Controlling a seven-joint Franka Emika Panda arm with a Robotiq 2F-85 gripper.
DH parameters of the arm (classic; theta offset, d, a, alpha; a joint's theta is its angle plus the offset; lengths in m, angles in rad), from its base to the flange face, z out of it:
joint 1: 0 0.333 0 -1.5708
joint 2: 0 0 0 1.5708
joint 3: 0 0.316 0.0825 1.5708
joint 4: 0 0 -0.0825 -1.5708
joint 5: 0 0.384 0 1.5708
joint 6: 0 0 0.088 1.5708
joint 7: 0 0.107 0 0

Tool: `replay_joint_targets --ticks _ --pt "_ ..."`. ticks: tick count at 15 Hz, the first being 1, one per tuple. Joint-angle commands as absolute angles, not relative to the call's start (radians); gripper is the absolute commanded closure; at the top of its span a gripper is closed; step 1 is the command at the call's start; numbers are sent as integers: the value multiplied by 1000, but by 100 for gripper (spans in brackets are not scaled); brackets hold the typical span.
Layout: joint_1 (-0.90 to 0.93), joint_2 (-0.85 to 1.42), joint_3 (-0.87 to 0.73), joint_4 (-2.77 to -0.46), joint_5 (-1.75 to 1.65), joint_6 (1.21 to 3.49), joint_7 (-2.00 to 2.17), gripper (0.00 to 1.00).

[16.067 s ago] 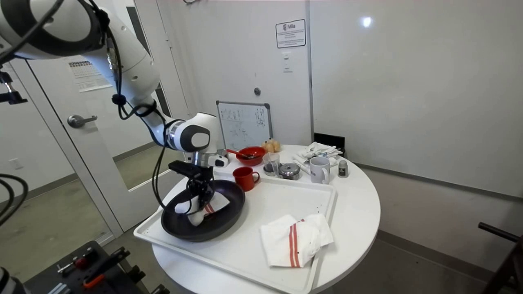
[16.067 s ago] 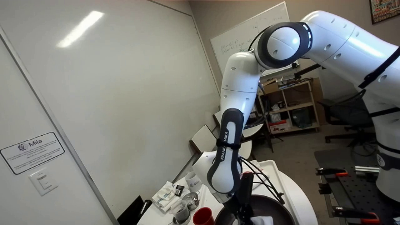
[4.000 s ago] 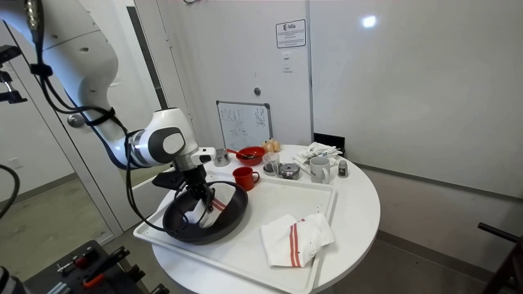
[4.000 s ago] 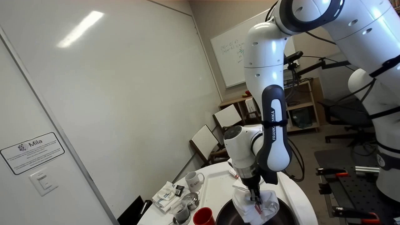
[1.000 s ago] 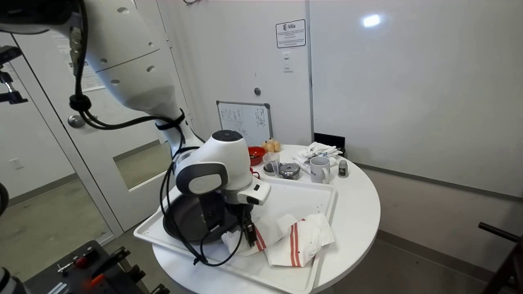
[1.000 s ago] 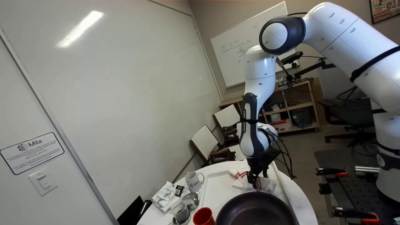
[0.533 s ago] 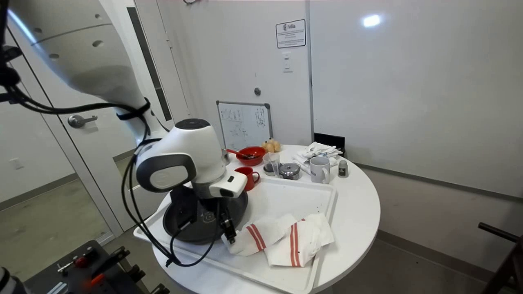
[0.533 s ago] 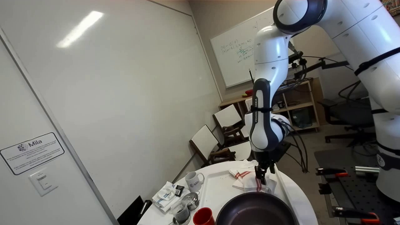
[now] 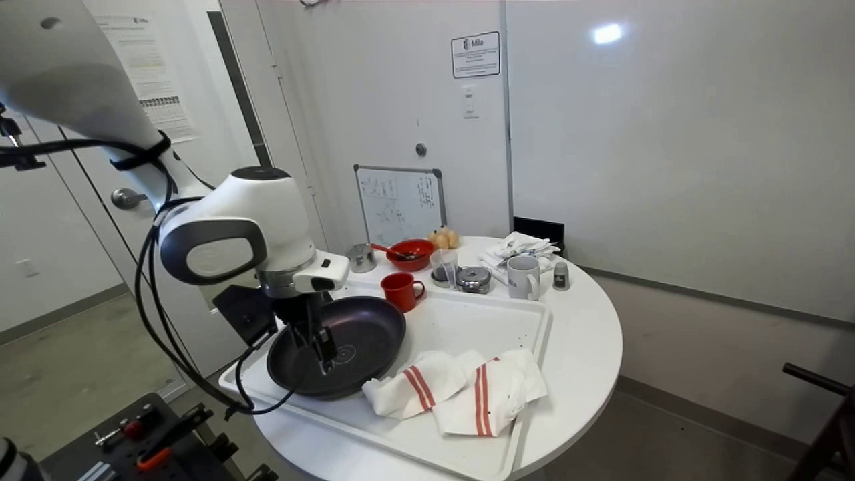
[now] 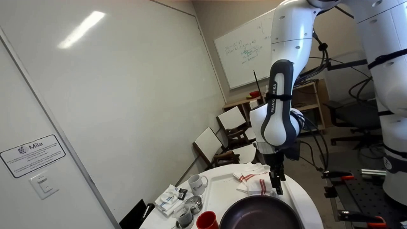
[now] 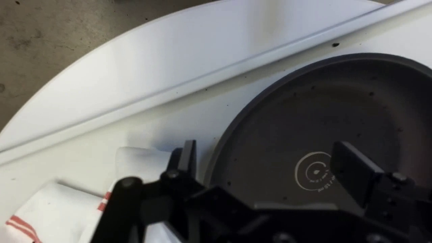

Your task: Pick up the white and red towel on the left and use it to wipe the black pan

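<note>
The white and red towel (image 9: 437, 379) lies crumpled on the tray beside the black pan (image 9: 364, 331), its two red stripes facing up; it also shows next to the pan (image 10: 251, 219) in an exterior view. Above the pan's near part hangs my gripper (image 11: 263, 150), its fingers wide apart with nothing between them. In the wrist view the pan (image 11: 287, 111) fills the right side below the fingers, with small dark specks inside. Part of the towel (image 11: 141, 162) shows at left, partly covered by a finger.
A second striped towel (image 9: 511, 394) overlaps the right end of the first. The white tray (image 9: 481, 327) rests on a round table (image 9: 584, 354). Behind the pan stand a red mug (image 9: 398, 292), a red bowl (image 9: 417, 264), a metal pot (image 9: 473, 280) and a white mug (image 9: 520, 277).
Seconds ago the towel was gripped inside the pan. A second ago it lay on the tray between my fingers; since then my gripper has moved off it, back over the pan.
</note>
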State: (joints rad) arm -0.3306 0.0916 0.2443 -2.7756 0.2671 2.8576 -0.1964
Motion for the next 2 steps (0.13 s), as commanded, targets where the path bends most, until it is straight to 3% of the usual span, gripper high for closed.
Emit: replay_joint_targets --ticks 1,2 --pt "-226 77 152 -2769 299 2832 -229 0" --pt "-215 67 145 -2770 303 2822 -238 0"
